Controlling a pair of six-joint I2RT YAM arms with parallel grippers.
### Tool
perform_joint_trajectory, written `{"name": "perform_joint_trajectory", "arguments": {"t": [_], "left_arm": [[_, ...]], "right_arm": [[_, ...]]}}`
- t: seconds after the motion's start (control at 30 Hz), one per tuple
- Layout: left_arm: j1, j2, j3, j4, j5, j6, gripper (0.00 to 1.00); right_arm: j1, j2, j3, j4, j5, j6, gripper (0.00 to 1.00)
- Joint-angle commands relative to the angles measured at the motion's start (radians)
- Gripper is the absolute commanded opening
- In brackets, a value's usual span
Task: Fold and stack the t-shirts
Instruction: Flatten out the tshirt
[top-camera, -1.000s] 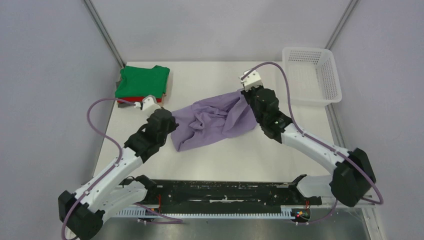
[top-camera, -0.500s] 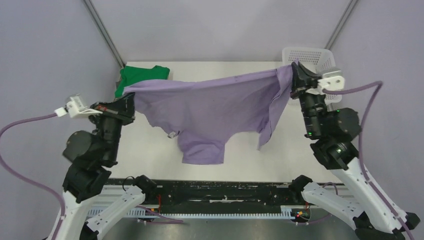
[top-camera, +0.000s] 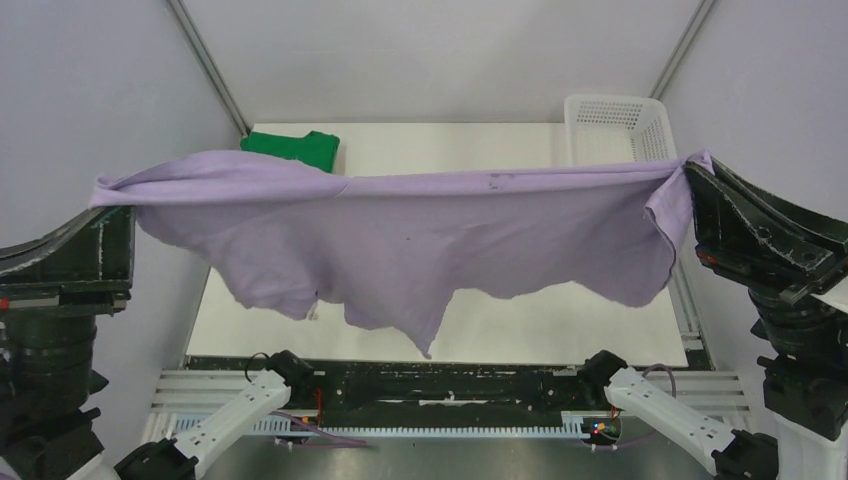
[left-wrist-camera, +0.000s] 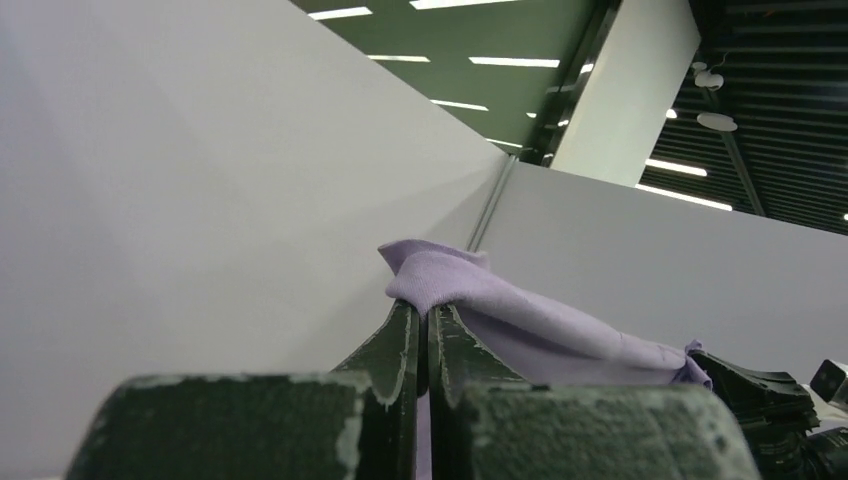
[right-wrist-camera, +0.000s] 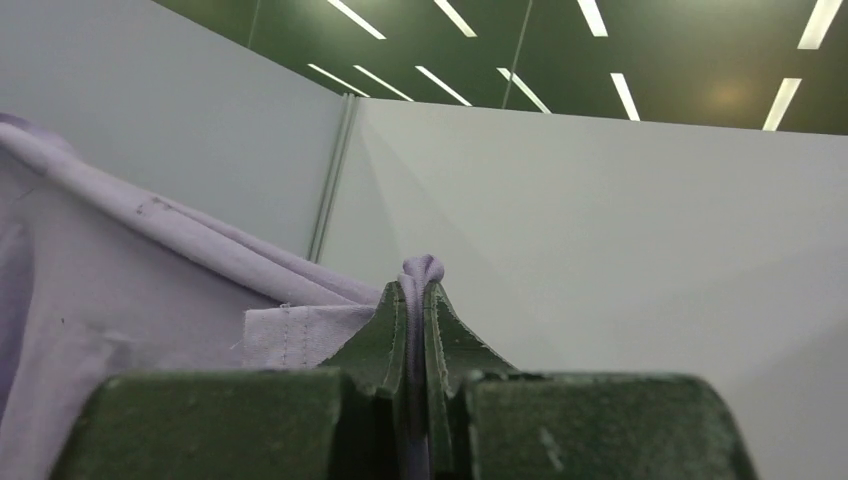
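lilac t-shirt (top-camera: 420, 240): stretched wide in the air between the 2 grippers, well above the table (top-camera: 450, 140). its top edge runs almost straight from left to right. the rest hangs in an uneven curtain, dipping lowest in a point near the middle.
left gripper (top-camera: 103, 192): raised at the left edge of the top view, jaws pressed together on the shirt's left end. in the left wrist view a fold of lilac cloth bulges out just past the tips.
right gripper (top-camera: 693, 168): raised at the right edge, jaws clamped on the shirt's right end. in the right wrist view a thin loop of cloth pokes out between the tips, and the shirt spreads away to the left with a stitched hem showing.
green t-shirt (top-camera: 295, 147): folded flat at the far left corner of the table, its near side hidden behind the lilac shirt's top edge.
white mesh basket (top-camera: 610, 115): at the far right corner of the table, its near part behind the raised cloth.
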Motion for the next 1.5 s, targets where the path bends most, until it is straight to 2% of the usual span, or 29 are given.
{"name": "perform_joint_trajectory", "arguments": {"t": [0.0, 0.17, 0.3, 0.4, 0.47, 0.5, 0.57, 0.6, 0.63, 0.7, 0.73, 0.83, 0.93, 1.03, 1.2, 1.3, 1.4, 1.47], "left_arm": [[0.008, 0.137, 0.121, -0.013, -0.007, 0.123, 0.02], [0.008, 0.285, 0.107, -0.011, -0.136, 0.192, 0.03], [0.008, 0.430, -0.004, 0.065, -0.440, 0.293, 0.05], [0.026, 0.589, -0.118, 0.134, -0.591, 0.347, 0.05], [0.099, 0.720, -0.196, 0.187, -0.603, 0.320, 0.05], [0.140, 0.800, -0.212, 0.178, -0.556, 0.278, 0.05], [0.235, 0.949, -0.231, 0.162, -0.440, 0.187, 0.07], [0.260, 1.017, -0.226, 0.147, -0.408, 0.139, 0.11], [0.278, 1.089, -0.215, 0.135, -0.384, 0.118, 0.22], [0.288, 1.192, -0.182, 0.127, -0.371, 0.111, 0.83], [0.287, 1.232, -0.162, 0.117, -0.369, 0.115, 0.99], [0.287, 1.268, -0.104, 0.076, -0.342, 0.112, 1.00], [0.286, 1.239, -0.107, 0.058, -0.269, 0.101, 1.00], [0.284, 1.189, -0.154, 0.037, -0.171, 0.060, 1.00], [0.259, 1.081, -0.353, 0.056, -0.061, -0.033, 1.00], [0.235, 1.015, -0.537, 0.117, -0.035, -0.085, 1.00], [0.235, 0.976, -0.713, 0.201, -0.014, -0.142, 1.00], [0.240, 0.969, -0.788, 0.228, -0.015, -0.168, 1.00]], "right_arm": [[-0.004, 0.012, 0.001, -0.036, 0.007, -0.011, 0.00], [-0.003, 0.036, -0.140, 0.018, 0.173, -0.092, 0.00], [-0.003, 0.088, -0.334, 0.137, 0.386, -0.125, 0.00], [-0.004, 0.159, -0.530, 0.295, 0.564, -0.153, 0.00], [-0.017, 0.237, -0.641, 0.391, 0.668, -0.176, 0.00], [-0.039, 0.277, -0.682, 0.429, 0.675, -0.170, 0.00], [-0.113, 0.376, -0.759, 0.477, 0.567, -0.113, 0.01], [-0.153, 0.436, -0.796, 0.518, 0.491, -0.071, 0.04], [-0.179, 0.502, -0.825, 0.560, 0.427, -0.049, 0.16], [-0.208, 0.636, -0.829, 0.631, 0.368, -0.045, 0.26], [-0.215, 0.704, -0.798, 0.614, 0.372, -0.047, 0.34], [-0.227, 0.880, -0.597, 0.428, 0.426, -0.035, 0.71], [-0.227, 0.957, -0.477, 0.275, 0.488, -0.014, 0.98], [-0.227, 0.925, -0.514, 0.267, 0.446, 0.037, 0.98], [-0.227, 0.844, -0.627, 0.208, 0.291, 0.173, 0.98], [-0.228, 0.826, -0.715, 0.236, 0.067, 0.269, 0.98], [-0.224, 0.845, -0.786, 0.339, -0.182, 0.368, 0.98], [-0.220, 0.882, -0.787, 0.367, -0.205, 0.394, 0.98]]}}
